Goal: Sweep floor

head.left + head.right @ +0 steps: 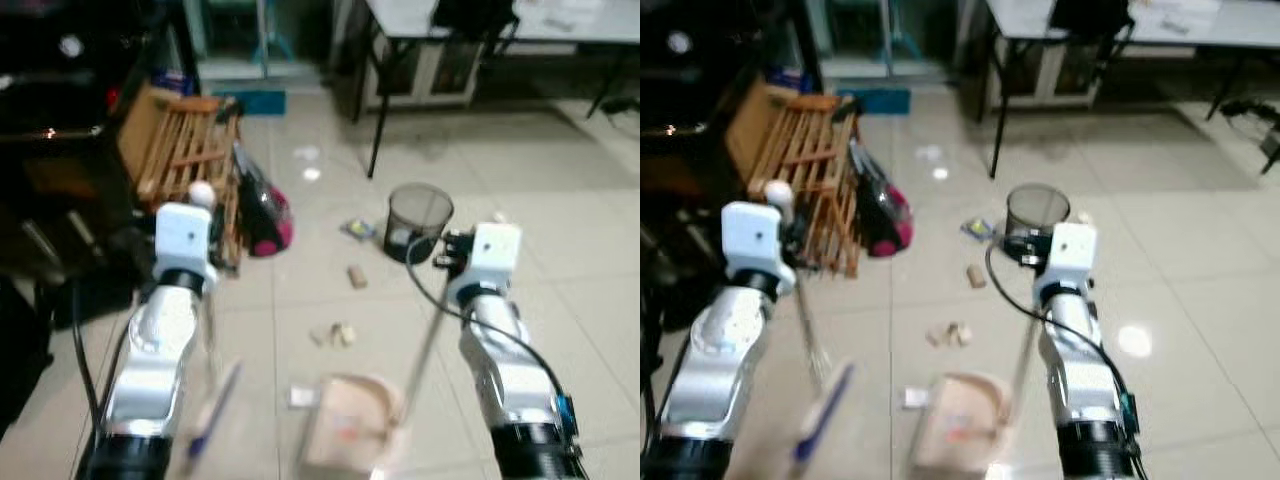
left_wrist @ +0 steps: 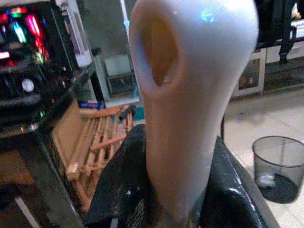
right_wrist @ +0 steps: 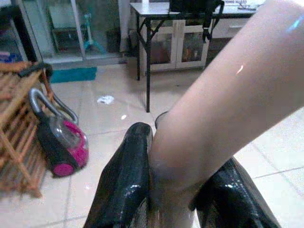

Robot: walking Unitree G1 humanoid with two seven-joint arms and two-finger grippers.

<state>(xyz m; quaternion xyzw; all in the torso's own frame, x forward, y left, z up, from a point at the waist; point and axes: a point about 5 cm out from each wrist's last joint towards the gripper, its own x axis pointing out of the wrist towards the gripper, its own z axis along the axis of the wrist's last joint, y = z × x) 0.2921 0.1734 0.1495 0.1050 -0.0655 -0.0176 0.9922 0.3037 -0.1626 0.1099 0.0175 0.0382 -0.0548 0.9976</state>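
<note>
Left claw clenched on the pale cream plastic broom handle, whose rounded top end carries an oval hanging hole; from the head views the thin shaft runs down from this claw to a blurred blue-and-pale broom head over the near left of the beige tiled floor. Right claw clenched on a second pale, glossy handle, the long dustpan handle; its shaft descends to the pale pink dustpan lying on the floor between the two arms. Just beyond the pan lie small tan scraps of litter, with further pieces toward the black mesh wastebasket at centre. The head views alone show the pan and litter; the wrist views alone show the finger contact. Far left: a tilted wooden slatted rack and a magenta-and-black vacuum cleaner. Far right: a black-legged white worktop.
</note>
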